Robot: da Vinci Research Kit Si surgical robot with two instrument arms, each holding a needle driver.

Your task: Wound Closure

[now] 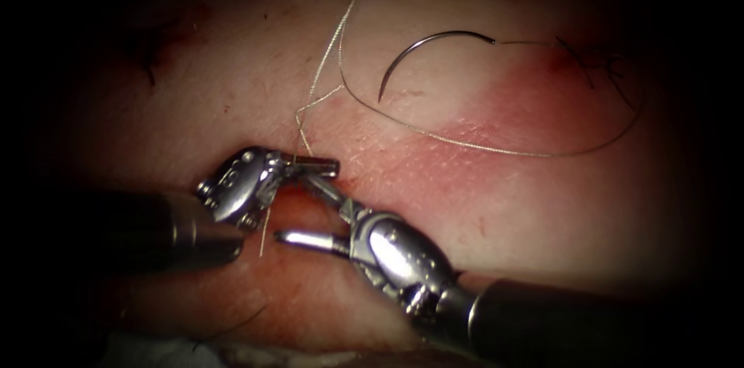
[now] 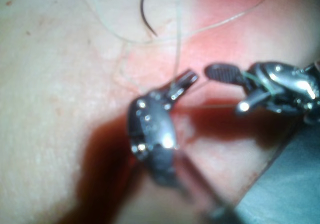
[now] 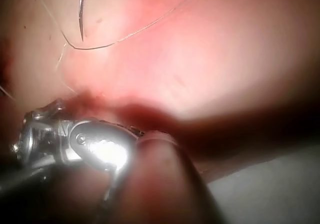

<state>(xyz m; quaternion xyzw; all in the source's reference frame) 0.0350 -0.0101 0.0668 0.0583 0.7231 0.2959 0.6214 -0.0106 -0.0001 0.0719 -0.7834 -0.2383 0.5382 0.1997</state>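
**Both tools at the cut; needle parked free on the tissue**

Left tool (image 1: 314, 165) is seen entering from the picture's left, its jaws closed on the thread (image 1: 496, 149) just above the cut (image 1: 298, 217). The right tool (image 1: 310, 209) is seen with its jaws spread wide: one jaw reaches up beside the left tool's tip, the other lies lower over the cut, and nothing is held between them. In the left wrist view the same arrangement is recorded, with the left tool (image 2: 184, 83) pinched on a strand and the right tool (image 2: 227, 89) open next to it.

Inspection from largest to smallest:

- Tissue (image 1: 496, 205): a reddened patch is noted to the right of centre, with red fluid (image 1: 310, 190) at the cut under the tool tips.
- Thread: a long loop is laid across the tissue above the cut. From the left tool's jaws a strand rises toward the top of the picture.
- Needle (image 1: 422, 54): it is found lying loose on the tissue surface, well above the cut, held by neither tool and not in the tissue. The thread is seen running on from its right-hand end.
- Dark cut ends of thread (image 1: 593, 62) are noted near the upper right.

Progress, as judged: the thread appears to have been passed through at the cut, and the work now concerns the thread, not the needle. Whether a knot is formed cannot be told. The cut still shows open beneath the tools, so closure is judged unfinished.
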